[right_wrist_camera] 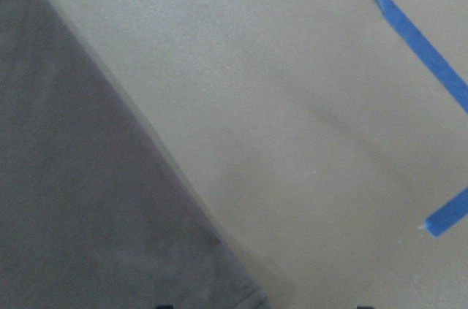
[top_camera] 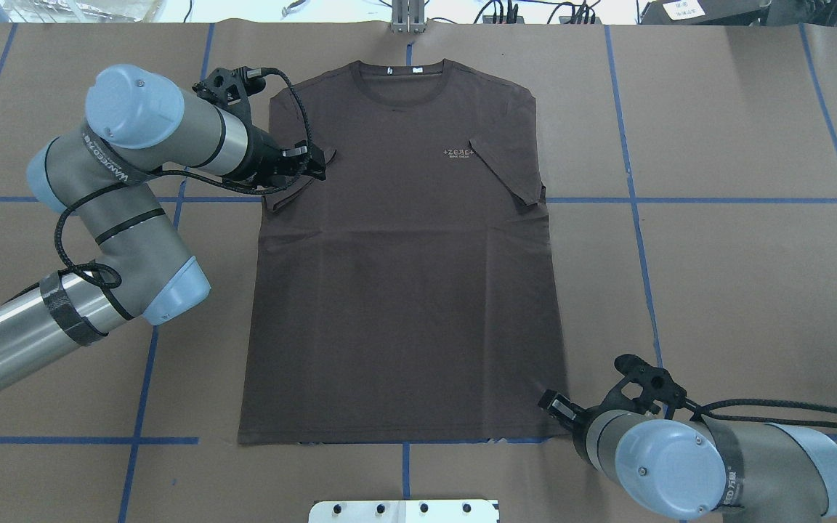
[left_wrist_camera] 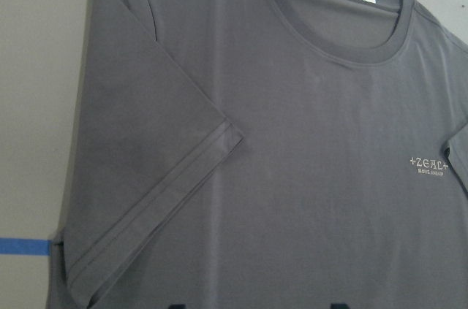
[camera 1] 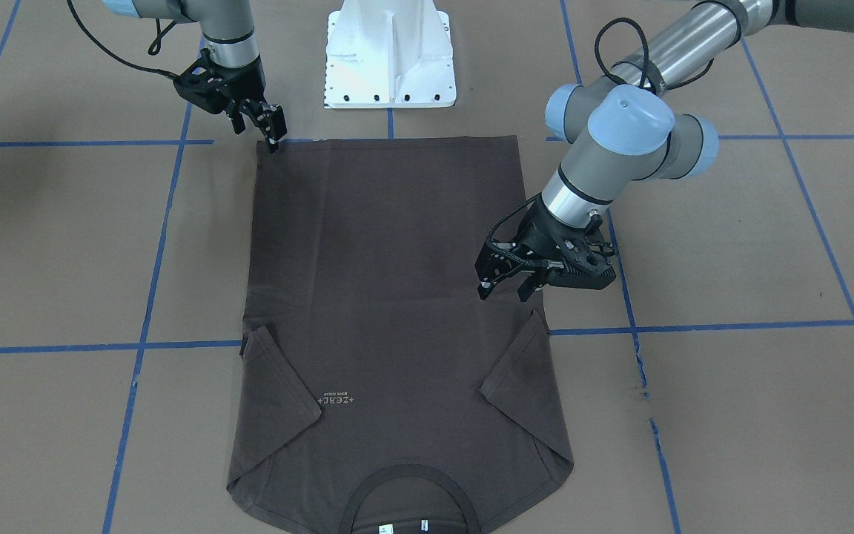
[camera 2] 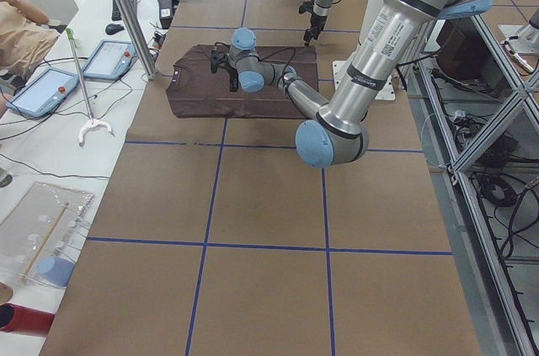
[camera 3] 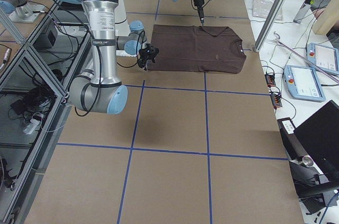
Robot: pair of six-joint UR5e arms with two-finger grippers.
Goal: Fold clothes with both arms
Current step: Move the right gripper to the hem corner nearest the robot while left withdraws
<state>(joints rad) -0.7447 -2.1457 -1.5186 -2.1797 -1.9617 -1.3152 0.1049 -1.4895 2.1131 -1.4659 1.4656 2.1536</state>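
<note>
The dark brown T-shirt (camera 1: 390,297) lies flat on the brown table, collar (top_camera: 404,76) away from the robot and both sleeves turned in over the chest. My left gripper (camera 1: 502,291) hangs open just above the shirt's side edge near its left sleeve (left_wrist_camera: 161,170); nothing is between its fingers. My right gripper (camera 1: 256,133) stands open at the hem corner (top_camera: 553,428) on the robot's right, with the cloth's edge (right_wrist_camera: 183,199) running under it. Neither gripper holds the shirt.
The white pedestal base (camera 1: 390,59) stands just behind the hem. Blue tape lines (top_camera: 636,203) grid the table. Beyond the collar end, a side table holds tablets (camera 2: 42,91) and cables, and an upright metal post (camera 2: 126,15) stands at that edge.
</note>
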